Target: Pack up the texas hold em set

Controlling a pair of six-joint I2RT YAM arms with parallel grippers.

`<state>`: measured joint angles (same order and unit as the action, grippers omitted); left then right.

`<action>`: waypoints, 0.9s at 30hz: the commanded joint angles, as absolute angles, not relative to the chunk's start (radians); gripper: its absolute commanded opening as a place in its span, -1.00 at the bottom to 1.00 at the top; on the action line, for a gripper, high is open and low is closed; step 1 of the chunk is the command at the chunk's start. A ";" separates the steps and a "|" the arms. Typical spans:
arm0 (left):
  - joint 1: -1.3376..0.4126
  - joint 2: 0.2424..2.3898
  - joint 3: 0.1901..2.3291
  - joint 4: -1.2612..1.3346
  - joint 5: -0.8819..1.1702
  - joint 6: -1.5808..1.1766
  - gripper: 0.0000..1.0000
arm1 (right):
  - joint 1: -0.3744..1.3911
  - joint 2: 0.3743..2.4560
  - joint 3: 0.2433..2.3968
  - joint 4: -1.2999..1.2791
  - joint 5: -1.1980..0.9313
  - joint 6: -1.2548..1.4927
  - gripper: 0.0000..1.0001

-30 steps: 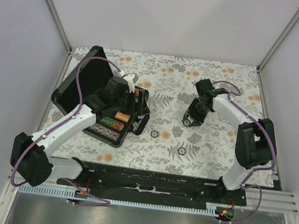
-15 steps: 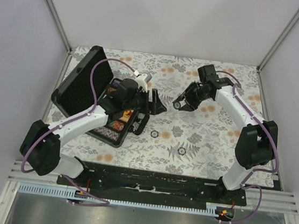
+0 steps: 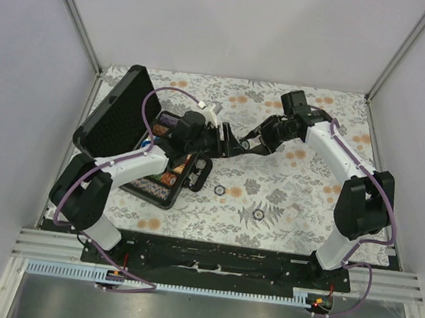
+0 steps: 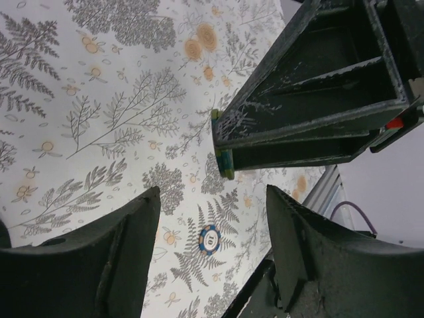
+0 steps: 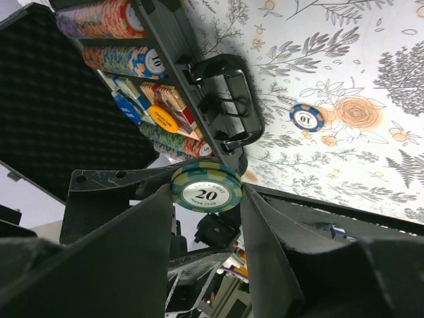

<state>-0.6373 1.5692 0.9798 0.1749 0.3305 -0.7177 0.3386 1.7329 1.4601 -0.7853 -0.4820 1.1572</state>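
Top external view: your left gripper [image 3: 232, 141] and right gripper [image 3: 251, 141] stand tip to tip above the table [image 3: 301, 192]. They are just right of the open briefcase [image 3: 116, 111], which lies under the left arm.

Left wrist view: the left fingers [image 4: 126, 252] are spread wide and empty. The chip stack [image 4: 224, 151] sits edge-on straight ahead of them.

Right wrist view: the right fingers [image 5: 132, 252] clamp the stack by its rim, face "20" towards the lens. This looks like a handover, and the left arm is nearer the case.
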 commanded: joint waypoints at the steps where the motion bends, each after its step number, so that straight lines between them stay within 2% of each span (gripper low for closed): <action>1: -0.638 1.586 1.028 0.284 0.356 -0.791 0.36 | 0.347 1.738 1.486 -0.739 -0.538 1.204 -0.36; 11: -0.638 1.595 1.031 0.270 0.299 -0.831 -0.10 | 0.359 1.763 1.474 -0.718 -0.552 1.196 -0.36; 17: -0.638 1.601 1.042 0.241 0.285 -0.828 -0.52 | 0.370 1.769 1.474 -0.721 -0.546 1.178 -0.36; 22: -0.638 1.592 1.035 0.241 0.285 -0.833 -0.79 | 0.374 1.763 1.465 -0.738 -0.531 1.151 -0.36; 25: -0.638 1.589 1.034 0.242 0.284 -0.833 -0.93 | 0.374 1.756 1.451 -0.738 -0.526 1.146 -0.36; 27: -0.638 1.589 1.032 0.241 0.284 -0.831 -0.96 | 0.374 1.755 1.447 -0.739 -0.523 1.143 -0.28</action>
